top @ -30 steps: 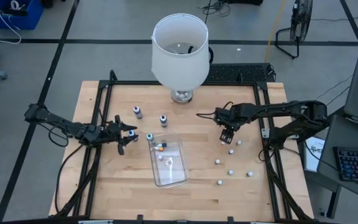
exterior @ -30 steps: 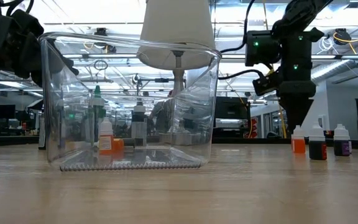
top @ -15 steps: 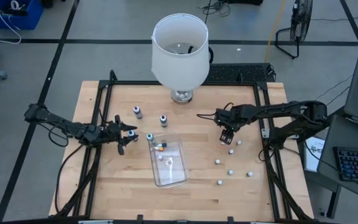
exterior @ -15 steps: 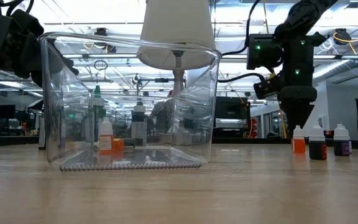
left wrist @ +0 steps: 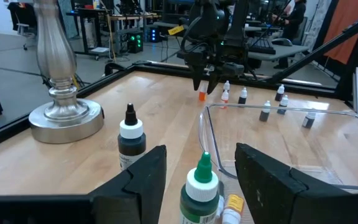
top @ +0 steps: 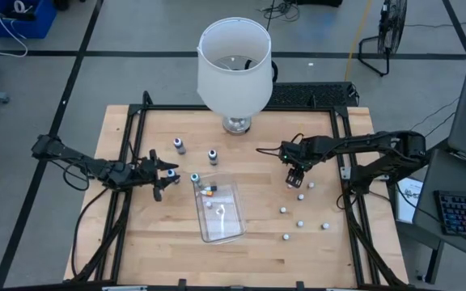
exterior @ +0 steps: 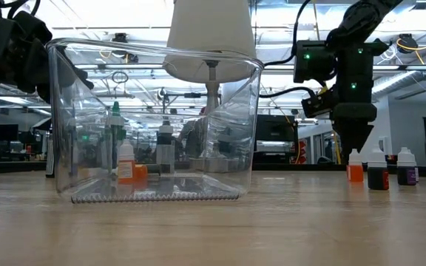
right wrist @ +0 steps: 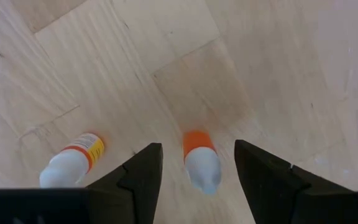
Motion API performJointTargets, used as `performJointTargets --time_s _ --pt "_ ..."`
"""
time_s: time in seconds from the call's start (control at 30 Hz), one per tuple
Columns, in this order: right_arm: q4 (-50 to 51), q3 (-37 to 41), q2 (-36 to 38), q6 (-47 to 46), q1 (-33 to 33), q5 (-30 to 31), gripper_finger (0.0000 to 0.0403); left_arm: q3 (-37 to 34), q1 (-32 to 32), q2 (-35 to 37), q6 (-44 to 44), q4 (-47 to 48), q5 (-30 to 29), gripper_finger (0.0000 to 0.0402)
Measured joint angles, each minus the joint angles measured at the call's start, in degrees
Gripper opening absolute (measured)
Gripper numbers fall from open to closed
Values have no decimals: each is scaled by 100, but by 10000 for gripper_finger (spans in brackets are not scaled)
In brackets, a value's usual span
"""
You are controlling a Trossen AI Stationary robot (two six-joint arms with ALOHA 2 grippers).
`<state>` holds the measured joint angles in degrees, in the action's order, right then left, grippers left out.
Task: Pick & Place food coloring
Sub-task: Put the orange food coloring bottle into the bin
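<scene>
Small food coloring bottles stand scattered on the wooden table. My right gripper [top: 295, 181] points down, open, just above an upright orange bottle [right wrist: 199, 155] with a white cap; its fingers stand on either side of the bottle without touching it. In the low view the gripper's tips [exterior: 353, 148] hang right over that bottle [exterior: 355, 171]. My left gripper [top: 168, 171] waits open and level at the table's left, with a green-capped bottle [left wrist: 199, 190] standing just ahead of it. A clear tray [top: 231, 230] in the middle holds a few bottles [top: 209, 191].
A white-shaded lamp [top: 233, 65] stands at the table's far edge, its metal base [left wrist: 64, 118] near two dark bottles [top: 180, 145] [top: 213, 155]. Several more bottles [top: 300, 223] stand between my right gripper and the table's near right. Another bottle [right wrist: 73, 162] is close beside the orange one.
My right gripper has sunk a little toward the orange bottle beneath it, its fingers still apart. My left gripper and the bottles have stayed where they were.
</scene>
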<state>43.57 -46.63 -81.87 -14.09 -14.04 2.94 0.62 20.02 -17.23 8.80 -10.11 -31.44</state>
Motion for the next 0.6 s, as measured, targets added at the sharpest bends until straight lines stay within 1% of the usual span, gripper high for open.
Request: performJointTargets --time_s 0.3,0.6 --pt "123 0 0 -17 0 8 182 1 -1 0 0 0 0 191" --pt "120 0 0 -17 -2 20 134 2 -1 0 0 0 0 191"
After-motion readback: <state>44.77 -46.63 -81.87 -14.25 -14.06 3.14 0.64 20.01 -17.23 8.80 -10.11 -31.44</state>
